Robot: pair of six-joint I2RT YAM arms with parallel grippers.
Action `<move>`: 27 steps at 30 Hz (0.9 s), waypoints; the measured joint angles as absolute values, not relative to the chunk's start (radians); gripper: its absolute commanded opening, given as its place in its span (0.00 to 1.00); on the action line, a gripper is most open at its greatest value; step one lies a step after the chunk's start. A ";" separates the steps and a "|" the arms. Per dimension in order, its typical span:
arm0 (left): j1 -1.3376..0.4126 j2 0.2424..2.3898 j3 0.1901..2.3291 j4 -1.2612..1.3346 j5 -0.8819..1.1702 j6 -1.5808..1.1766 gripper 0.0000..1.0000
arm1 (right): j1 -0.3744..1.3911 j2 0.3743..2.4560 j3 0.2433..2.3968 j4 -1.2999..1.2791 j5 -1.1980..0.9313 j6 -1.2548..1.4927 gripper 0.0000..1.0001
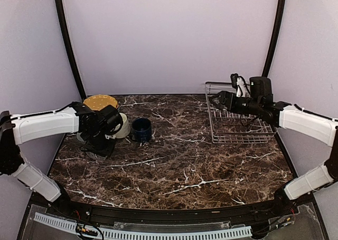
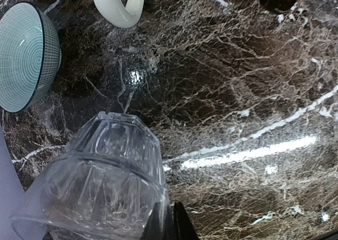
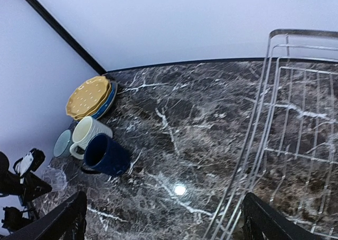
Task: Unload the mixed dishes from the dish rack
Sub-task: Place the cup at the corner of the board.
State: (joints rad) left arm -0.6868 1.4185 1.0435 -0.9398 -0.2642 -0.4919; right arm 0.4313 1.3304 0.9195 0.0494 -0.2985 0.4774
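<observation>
My left gripper (image 2: pixel 171 224) is shut on the rim of the clear glass tumbler (image 2: pixel 100 182), its base toward the marble, at the table's left (image 1: pixel 91 145). Beside it are the pale greenish bowl (image 2: pixel 24 55), the cream mug (image 1: pixel 122 126) and the navy mug (image 1: pixel 141 129). The yellow plates (image 1: pixel 100 101) lie stacked on a blue plate (image 3: pixel 108 107) behind them. My right gripper (image 3: pixel 166 224) is open with nothing in it, hovering over the left rim of the dish rack (image 1: pixel 237 125). The part of the rack (image 3: pixel 296 134) that shows holds no dishes.
A black curved frame post (image 1: pixel 66 34) rises behind the plates, another (image 1: pixel 274 28) behind the rack. The pale back wall (image 1: pixel 169 39) closes off the table's far edge. The bare marble table (image 1: pixel 179 160) stretches between the mugs and the rack.
</observation>
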 measured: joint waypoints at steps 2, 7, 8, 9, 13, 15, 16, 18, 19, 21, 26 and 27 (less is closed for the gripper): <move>-0.684 1.450 1.038 -0.941 -0.272 -0.490 0.01 | 0.405 1.331 0.977 -0.013 -0.261 0.448 0.99; -0.683 1.502 1.031 -0.941 -0.295 -0.490 0.07 | 0.317 1.355 1.111 -0.117 -0.184 0.375 0.99; -0.682 1.507 1.026 -0.942 -0.299 -0.490 0.10 | 0.304 1.367 1.132 -0.129 -0.170 0.365 0.99; -0.682 1.509 1.023 -0.942 -0.301 -0.490 0.12 | 0.286 1.384 1.159 -0.143 -0.153 0.350 0.99; -0.677 1.509 1.013 -0.941 -0.310 -0.492 0.18 | 0.220 1.483 1.260 -0.190 -0.112 0.308 0.99; -0.676 1.509 1.011 -0.941 -0.313 -0.493 0.23 | 0.180 1.554 1.314 -0.206 -0.100 0.292 0.99; -0.676 1.509 1.011 -0.940 -0.314 -0.494 0.26 | 0.164 1.584 1.335 -0.212 -0.096 0.288 0.99; -0.675 1.508 1.009 -0.941 -0.316 -0.493 0.30 | 0.123 1.663 1.396 -0.235 -0.088 0.278 0.99; -0.674 1.508 1.008 -0.941 -0.316 -0.495 0.31 | 0.102 1.708 1.432 -0.245 -0.084 0.273 0.99; -0.672 1.503 1.008 -0.941 -0.317 -0.497 0.38 | 0.060 1.804 1.512 -0.262 -0.081 0.266 0.99; -0.670 1.436 1.018 -0.952 -0.315 -0.493 0.59 | -0.037 2.092 1.788 -0.350 -0.073 0.243 0.99; -0.670 1.426 1.026 -0.960 -0.316 -0.487 0.64 | -0.045 2.128 1.835 -0.380 -0.066 0.237 0.99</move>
